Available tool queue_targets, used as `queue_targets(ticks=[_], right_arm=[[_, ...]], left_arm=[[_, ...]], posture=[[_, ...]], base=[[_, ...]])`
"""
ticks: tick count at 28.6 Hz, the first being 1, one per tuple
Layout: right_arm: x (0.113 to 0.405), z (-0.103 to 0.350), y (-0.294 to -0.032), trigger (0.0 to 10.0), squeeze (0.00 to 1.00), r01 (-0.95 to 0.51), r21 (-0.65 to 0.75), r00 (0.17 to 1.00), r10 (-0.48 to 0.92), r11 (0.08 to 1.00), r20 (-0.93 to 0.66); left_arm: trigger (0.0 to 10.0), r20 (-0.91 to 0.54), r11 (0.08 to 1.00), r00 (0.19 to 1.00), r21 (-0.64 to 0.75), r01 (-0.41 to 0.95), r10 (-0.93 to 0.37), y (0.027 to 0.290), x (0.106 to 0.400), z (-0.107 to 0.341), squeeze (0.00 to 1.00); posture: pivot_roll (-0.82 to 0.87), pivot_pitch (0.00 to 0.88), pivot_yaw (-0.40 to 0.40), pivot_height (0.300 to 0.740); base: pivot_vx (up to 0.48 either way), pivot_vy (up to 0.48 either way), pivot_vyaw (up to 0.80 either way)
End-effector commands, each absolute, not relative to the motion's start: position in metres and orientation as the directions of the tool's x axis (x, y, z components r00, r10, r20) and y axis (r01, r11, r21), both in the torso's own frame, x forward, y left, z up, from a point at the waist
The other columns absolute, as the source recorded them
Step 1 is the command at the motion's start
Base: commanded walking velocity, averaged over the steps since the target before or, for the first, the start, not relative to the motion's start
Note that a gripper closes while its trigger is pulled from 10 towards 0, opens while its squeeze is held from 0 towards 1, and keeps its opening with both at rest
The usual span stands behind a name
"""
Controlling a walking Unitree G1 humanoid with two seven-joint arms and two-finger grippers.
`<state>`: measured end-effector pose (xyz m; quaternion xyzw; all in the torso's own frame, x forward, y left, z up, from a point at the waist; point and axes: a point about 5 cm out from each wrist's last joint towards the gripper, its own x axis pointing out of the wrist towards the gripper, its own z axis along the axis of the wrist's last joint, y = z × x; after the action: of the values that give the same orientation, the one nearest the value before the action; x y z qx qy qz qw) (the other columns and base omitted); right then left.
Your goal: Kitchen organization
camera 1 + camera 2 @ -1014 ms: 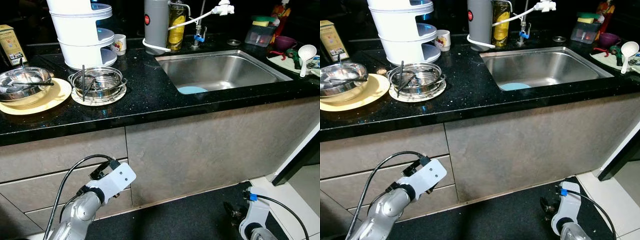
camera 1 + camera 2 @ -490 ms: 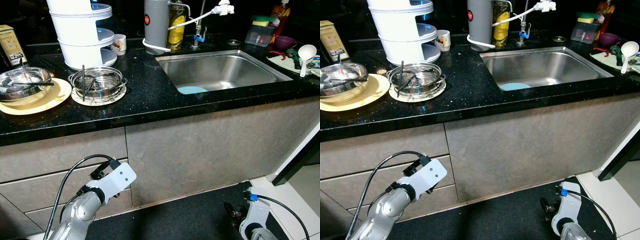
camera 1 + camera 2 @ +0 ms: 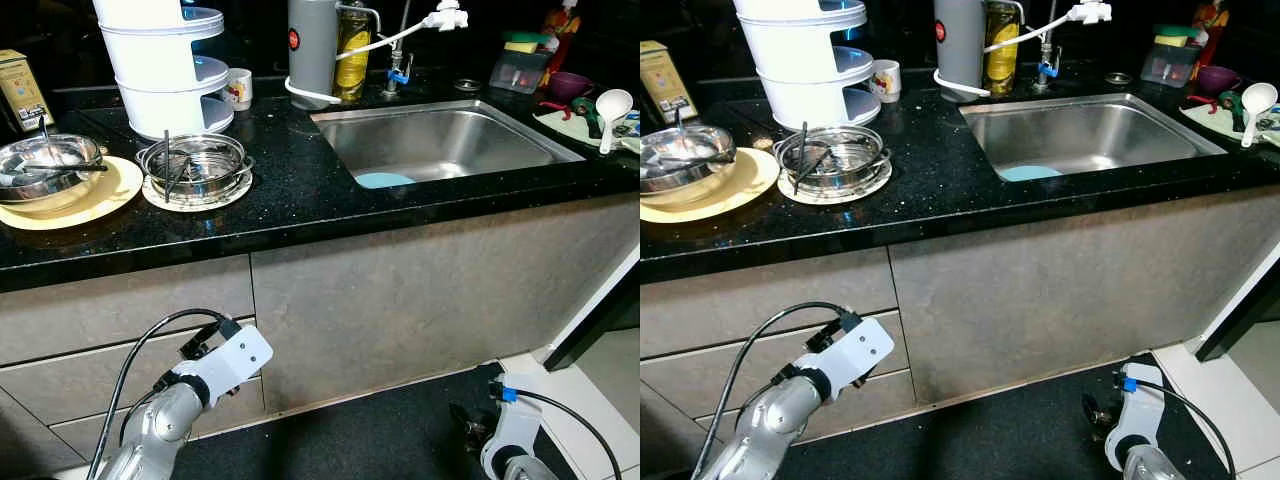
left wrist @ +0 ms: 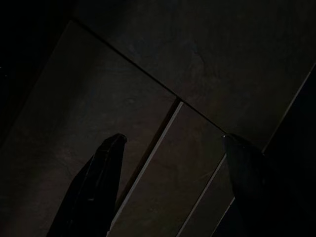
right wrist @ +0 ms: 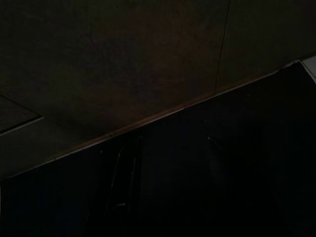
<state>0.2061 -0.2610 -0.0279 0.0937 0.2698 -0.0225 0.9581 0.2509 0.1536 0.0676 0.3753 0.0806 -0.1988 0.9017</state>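
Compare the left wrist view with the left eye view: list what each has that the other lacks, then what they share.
Left wrist view's own: the left gripper seen close, open and empty, aimed at the drawer seams.
Left eye view's own: the black countertop, the sink with a blue plate in it, a steel bowl on a yellow plate, the white tiered container, and the left arm and right arm hanging low.
Shared: the grey cabinet front.

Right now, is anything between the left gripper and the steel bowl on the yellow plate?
Yes. The left gripper hangs low in front of the cabinet drawers, fingers apart, and the black counter edge overhangs above it. The steel bowl sits on the yellow plate up on that counter, so the arm must rise past the edge first.
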Motion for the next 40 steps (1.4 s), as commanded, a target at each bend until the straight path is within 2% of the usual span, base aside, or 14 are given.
queue_targets(ticks=[1,40], right_arm=[[0.2055,-0.0274,-0.2618,10.0,0.0,0.091,0.16,0.853,0.006,0.983,-0.523],[0.207,-0.0262,-0.2612,10.0,0.0,0.088,0.162,0.855,0.009,0.983,-0.519]], left_arm=[[10.0,-0.298,0.634,0.906,0.648,0.422,-0.3,0.153,0.2499,0.067,0.0],[10.0,-0.298,0.633,0.906,0.648,0.424,-0.302,0.1526,0.2509,0.0693,0.0]], posture=[[-0.01,0.0,-0.041,0.74],[-0.01,0.0,-0.037,0.74]], base=[[0.0,0.0,0.0],[0.0,0.0,0.0]])
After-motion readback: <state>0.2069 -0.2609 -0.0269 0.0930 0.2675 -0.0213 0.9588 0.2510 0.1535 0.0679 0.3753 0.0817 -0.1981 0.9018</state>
